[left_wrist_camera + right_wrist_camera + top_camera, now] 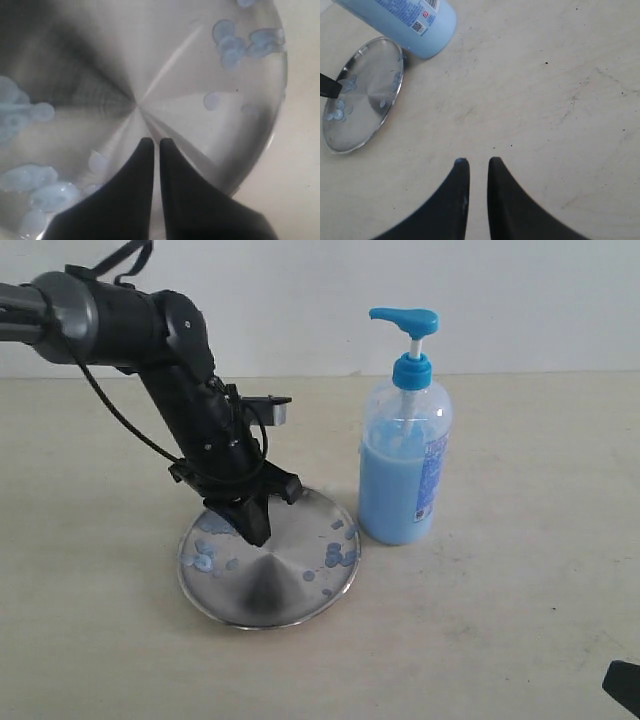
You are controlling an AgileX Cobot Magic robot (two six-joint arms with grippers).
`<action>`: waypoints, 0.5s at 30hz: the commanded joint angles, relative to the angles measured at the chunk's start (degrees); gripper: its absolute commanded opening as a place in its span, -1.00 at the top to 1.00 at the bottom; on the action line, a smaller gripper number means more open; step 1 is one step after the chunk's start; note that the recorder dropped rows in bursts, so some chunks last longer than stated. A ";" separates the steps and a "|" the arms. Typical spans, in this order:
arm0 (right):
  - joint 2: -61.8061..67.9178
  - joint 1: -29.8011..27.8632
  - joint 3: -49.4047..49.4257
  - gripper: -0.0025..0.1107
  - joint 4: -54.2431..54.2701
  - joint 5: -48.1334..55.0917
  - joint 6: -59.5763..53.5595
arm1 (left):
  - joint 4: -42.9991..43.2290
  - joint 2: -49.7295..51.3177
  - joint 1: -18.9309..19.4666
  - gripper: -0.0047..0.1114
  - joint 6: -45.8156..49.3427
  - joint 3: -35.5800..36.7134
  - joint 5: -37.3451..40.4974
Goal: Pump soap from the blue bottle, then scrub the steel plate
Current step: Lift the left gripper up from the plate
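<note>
The steel plate (290,580) lies on the table, speckled with blue soap droplets (340,555) near both side rims. My left gripper (256,533) points down onto the plate's left-centre, fingers together with nothing between them. In the left wrist view its tips (152,141) sit just short of the centre of the plate (175,75), with soap blobs (230,42) around. The blue bottle (405,460) stands upright just right of the plate, about half full of soap. My right gripper (475,161) hovers over bare table, nearly closed and empty.
The right wrist view shows the plate (365,100) and the bottle (415,22) off to one side, well away from the right fingers. A black part of the right arm (625,688) shows at the bottom right corner. A white wall backs the beige table (520,590).
</note>
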 commanded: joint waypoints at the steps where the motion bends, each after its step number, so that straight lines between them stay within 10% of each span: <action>1: 0.29 -0.06 -0.06 0.91 0.11 -0.24 -0.42 | 1.62 3.23 0.07 0.84 -0.06 -4.69 5.69; 10: 0.29 -0.06 -0.06 0.91 0.11 -0.24 -0.54 | 35.80 0.17 0.22 0.84 -10.03 -6.90 3.63; 15: 0.29 -0.06 -0.06 0.91 0.11 -0.24 -0.54 | 4.31 0.32 -0.14 0.84 9.32 -7.80 -14.67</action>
